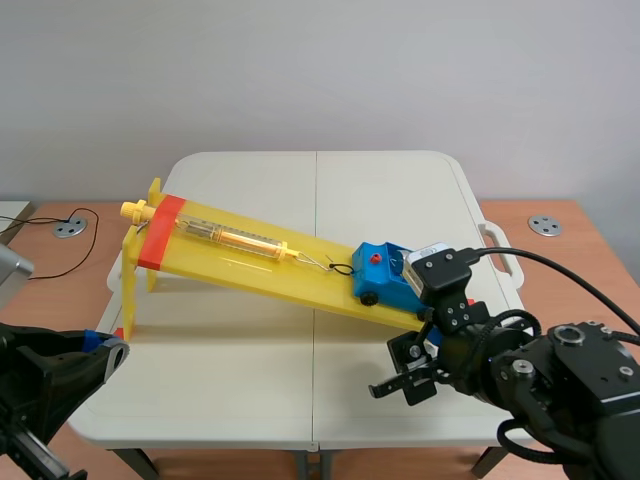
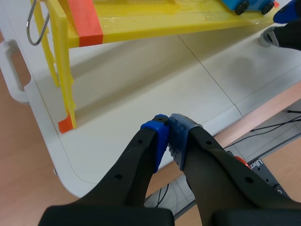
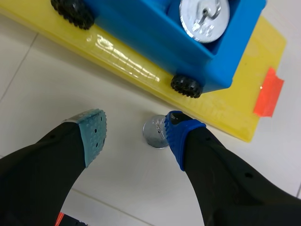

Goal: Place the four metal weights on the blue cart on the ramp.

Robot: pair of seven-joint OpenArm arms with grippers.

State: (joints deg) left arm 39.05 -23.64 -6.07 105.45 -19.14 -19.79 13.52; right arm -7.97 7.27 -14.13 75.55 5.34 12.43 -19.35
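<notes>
White is the colour of the big table [image 1: 250,380], and it holds all you need to look at. On it stands your long yellow ramp [image 1: 250,262]. Its high end is at the left of the scene view, with a band of orange tape [image 1: 160,232] across it, and its low end is at the right. A see-through yellow tube [image 1: 240,238] lies along the ramp, up the slope from the cart.

Your right gripper [image 3: 136,136] hangs low over the table, just beside the low end of the ramp. Its two fingers are partly open and they hold nothing. Your left gripper [image 2: 168,134] is over the near left edge of the table, well apart from the cart. Its two pads are pressed together with nothing between them.

Your blue cart [image 1: 385,275] sits near the low end of the ramp on black wheels. One round metal weight [image 3: 204,19] with a hook on top lies inside the cart. Another metal weight [image 3: 155,133] stands on the table, close to the ramp's edge. It is right by the blue pad of your right gripper, partly hidden behind it. You cannot tell if the pad touches it.
</notes>
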